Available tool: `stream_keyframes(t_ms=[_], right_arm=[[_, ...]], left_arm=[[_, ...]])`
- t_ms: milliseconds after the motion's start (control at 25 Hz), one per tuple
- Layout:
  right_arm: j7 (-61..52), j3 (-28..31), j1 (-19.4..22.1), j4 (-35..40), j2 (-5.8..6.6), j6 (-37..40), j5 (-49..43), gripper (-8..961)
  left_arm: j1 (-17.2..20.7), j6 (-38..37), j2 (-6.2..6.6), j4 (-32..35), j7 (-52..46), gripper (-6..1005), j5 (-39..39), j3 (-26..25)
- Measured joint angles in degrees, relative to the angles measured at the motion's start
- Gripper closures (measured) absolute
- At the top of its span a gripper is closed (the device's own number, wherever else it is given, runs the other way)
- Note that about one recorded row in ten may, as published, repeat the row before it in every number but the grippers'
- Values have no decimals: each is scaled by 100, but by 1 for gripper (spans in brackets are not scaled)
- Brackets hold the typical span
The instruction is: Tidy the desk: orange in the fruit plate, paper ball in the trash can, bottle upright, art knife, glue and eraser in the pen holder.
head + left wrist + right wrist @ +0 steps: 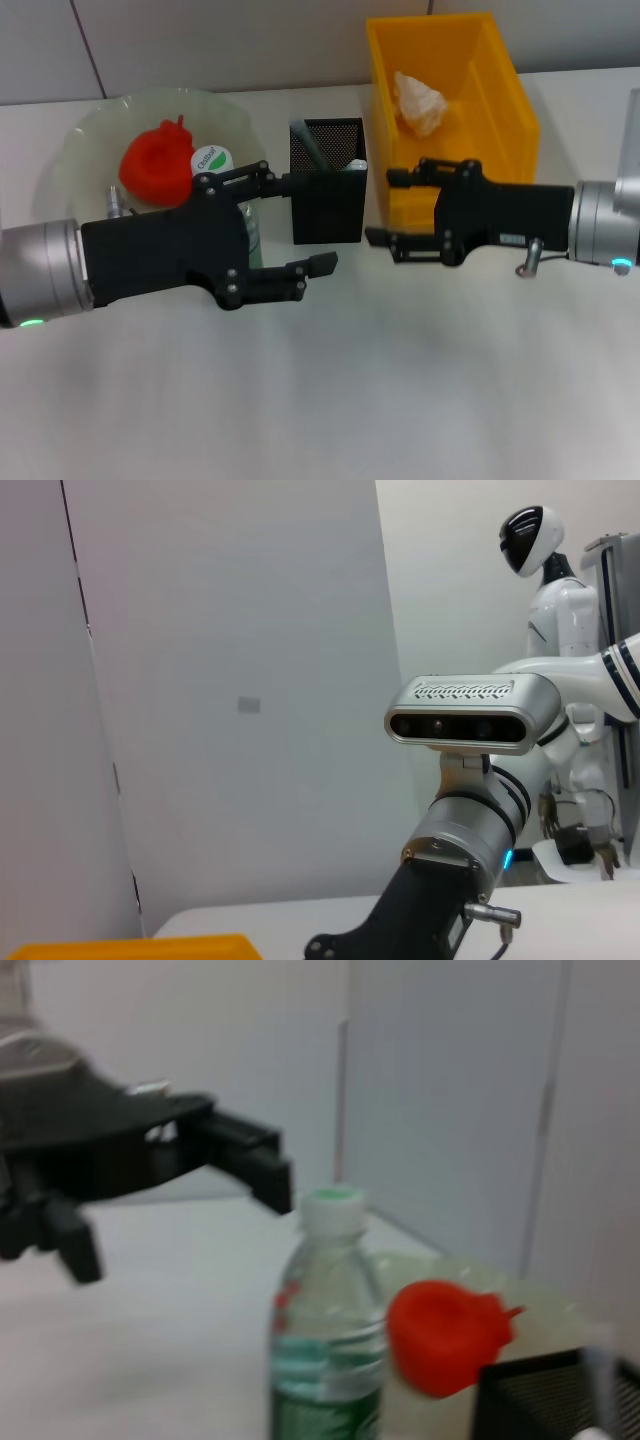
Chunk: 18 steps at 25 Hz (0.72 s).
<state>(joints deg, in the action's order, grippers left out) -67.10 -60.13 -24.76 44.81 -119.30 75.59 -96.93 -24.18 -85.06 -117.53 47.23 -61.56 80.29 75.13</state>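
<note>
— Now, how are the grippers held?
— Spread wide and empty: the left gripper just beside the upright bottle, the right gripper before the yellow trash can.
— And farther back?
— The pen holder is seen mid-desk; the orange is seated in the fruit plate, the paper ball in the can.

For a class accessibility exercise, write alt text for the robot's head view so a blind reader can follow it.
Two black end effectors, left and right, hang open above a white desk. Behind them: orange on fruit plate, upright bottle, pen holder, paper ball in yellow trash can.
</note>
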Motion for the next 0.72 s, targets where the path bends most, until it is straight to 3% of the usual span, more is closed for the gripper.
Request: stream_keyframes(t_ms=[400, 720], right_arm=[[-472, -619, -9, 254, -25, 164, -791, 187], [-1007, -909, 279, 1115, -54, 484, -1189, 186]], left_arm=[[35, 3, 15, 114, -557, 200, 762, -125], [-28, 47, -15, 106, -866, 200, 1298, -373]])
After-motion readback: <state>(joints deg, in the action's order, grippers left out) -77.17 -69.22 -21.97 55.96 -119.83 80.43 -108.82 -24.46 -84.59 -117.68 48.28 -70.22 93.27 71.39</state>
